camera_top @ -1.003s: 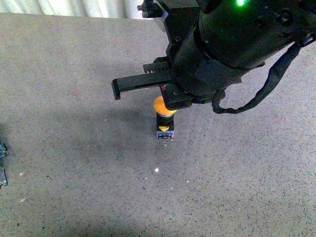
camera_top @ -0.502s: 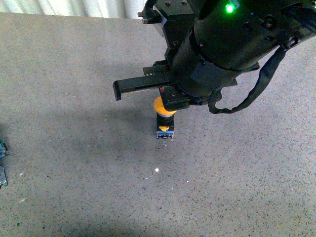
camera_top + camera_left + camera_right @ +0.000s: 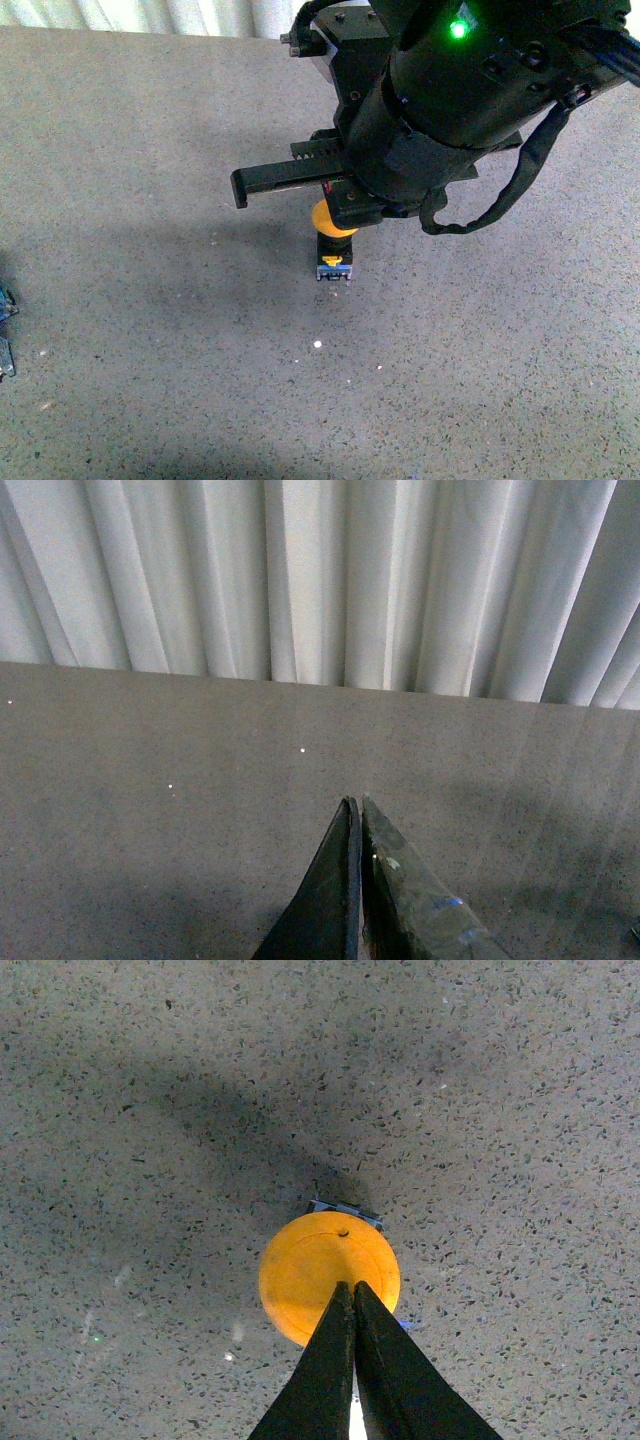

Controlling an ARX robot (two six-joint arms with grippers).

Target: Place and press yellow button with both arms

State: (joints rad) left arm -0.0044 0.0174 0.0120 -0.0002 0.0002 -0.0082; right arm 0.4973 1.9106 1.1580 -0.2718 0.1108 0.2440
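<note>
Right gripper (image 3: 352,1292), jaws closed and empty, has edged down onto the yellow button (image 3: 312,1260) (base unmoved); press apparently underway. Left gripper (image 3: 358,808) likewise closed, empty.

The work surface (image 3: 140,140) was a flat grey top, finely speckled with dark and light flecks, and it filled the front view up to its far edge. One yellow button (image 3: 333,248) stood upright on it near the middle, base down and domed cap uppermost. A white speck (image 3: 317,345) lay on the surface on the camera's side of the button, clear of it, and a fainter speck (image 3: 379,368) lay near the first. At the left edge, well apart from the button, small bluish items (image 3: 5,305) rested on the top; the frame cut them off and they could not be identified. A broad soft shadow (image 3: 150,255) crossed the surface around the button.
</note>
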